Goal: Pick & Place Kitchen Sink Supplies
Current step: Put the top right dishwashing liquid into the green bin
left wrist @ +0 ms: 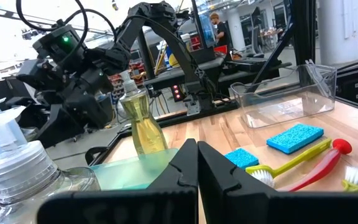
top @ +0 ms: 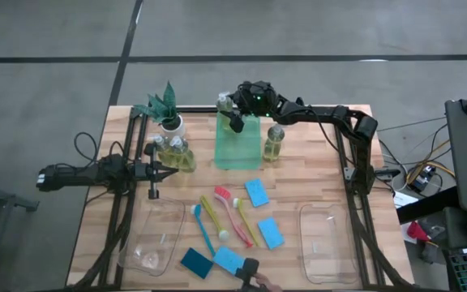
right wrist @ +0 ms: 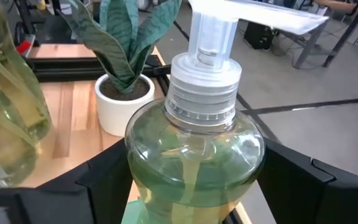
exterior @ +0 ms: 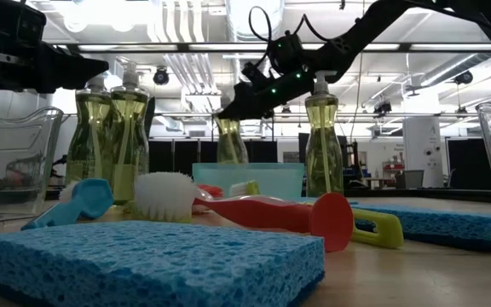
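- High view shows the job barely begun: one soap bottle (top: 224,104) stands at the far end of the green tray (top: 238,150), with the right hand (top: 235,113) around it.
- A second bottle (top: 275,144) stands on the worktop (top: 298,191) just beside the tray's right edge, and a pair of bottles (top: 175,152) stands left of the tray, near the potted plant (top: 167,109).
- Left to sort, by my reading: four brushes, one red (top: 235,212), two yellow (top: 211,216) and one blue (top: 203,229), lying between the two clear bins (top: 154,237), and four sponges (top: 257,192) spread across the near half of the worktop. Both bins look empty.
- Right wrist view gives what the overhead cannot: the dark fingers (right wrist: 297,180) stand wide on either side of the bottle's shoulder, against the bottle on each side, so I judge it held.
- Left wrist view shows the left hand (left wrist: 197,163) shut tight on nothing, raised near the pair of bottles, facing the tray.
- Low view shows, level across the worktop, that every bottle stands upright, which the overhead only hints at; it hides the bins' floors.
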Controlling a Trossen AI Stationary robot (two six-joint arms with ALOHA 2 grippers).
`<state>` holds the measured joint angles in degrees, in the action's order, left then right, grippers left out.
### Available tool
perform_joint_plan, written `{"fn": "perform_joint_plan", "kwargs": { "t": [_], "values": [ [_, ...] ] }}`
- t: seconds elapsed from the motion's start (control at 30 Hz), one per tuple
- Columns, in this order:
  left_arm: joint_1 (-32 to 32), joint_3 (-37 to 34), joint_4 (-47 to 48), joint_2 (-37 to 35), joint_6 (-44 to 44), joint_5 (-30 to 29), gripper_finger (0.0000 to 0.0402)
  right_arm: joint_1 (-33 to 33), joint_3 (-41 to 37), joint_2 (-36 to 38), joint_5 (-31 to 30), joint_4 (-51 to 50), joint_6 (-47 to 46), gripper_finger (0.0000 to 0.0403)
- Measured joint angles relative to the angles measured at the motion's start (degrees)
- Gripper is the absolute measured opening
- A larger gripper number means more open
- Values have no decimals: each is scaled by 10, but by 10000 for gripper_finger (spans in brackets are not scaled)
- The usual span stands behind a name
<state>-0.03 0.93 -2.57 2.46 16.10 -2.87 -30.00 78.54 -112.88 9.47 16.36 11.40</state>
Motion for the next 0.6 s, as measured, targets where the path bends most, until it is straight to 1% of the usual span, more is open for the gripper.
{"fn": "perform_joint_plan", "kwargs": {
  "t": [0.23,0.37,0.47,0.6],
  "values": [
    [0,0,0,0,0,0,0,-1,8,0,2,-25,46,290],
    [0,0,0,0,0,0,0,-4,14,0,22,-29,54,288],
    [0,0,0,0,0,2,0,-10,14,3,24,-30,68,288],
    [0,0,0,0,0,2,0,-28,15,6,62,-29,67,288]
  ]
}}
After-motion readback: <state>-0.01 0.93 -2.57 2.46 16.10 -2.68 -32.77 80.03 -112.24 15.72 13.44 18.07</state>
